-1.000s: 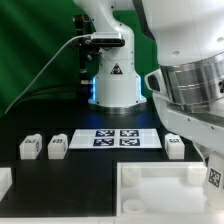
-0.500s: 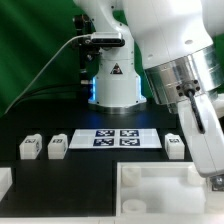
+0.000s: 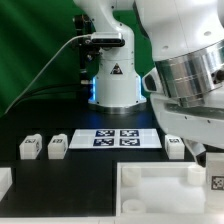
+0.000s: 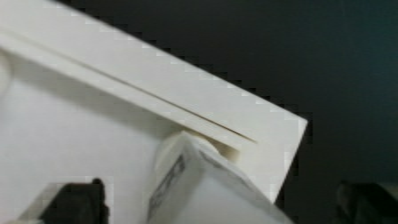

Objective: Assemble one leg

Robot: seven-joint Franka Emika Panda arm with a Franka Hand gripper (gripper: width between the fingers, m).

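Observation:
One leg (image 3: pixel 213 183) stands at the near right corner of the large white square piece (image 3: pixel 150 190), its tag facing the camera. My gripper (image 3: pixel 212 170) hangs right over it at the exterior view's right edge. In the wrist view the leg (image 4: pixel 199 190) rises between my dark fingertips (image 4: pixel 71 203), which stand wide apart with a gap beside the leg, so the gripper is open around it. Three more legs lie on the black table: two at the left (image 3: pixel 30 147) (image 3: pixel 57 146) and one at the right (image 3: pixel 174 147).
The marker board (image 3: pixel 115 137) lies in the middle of the table behind the square piece. The robot base (image 3: pixel 112 80) stands at the back. A white block (image 3: pixel 5 183) sits at the exterior view's left edge.
The hand has turned about its axis over the leg, swinging out half a second ago and back now. The leg's tag stays in nearly the same place.

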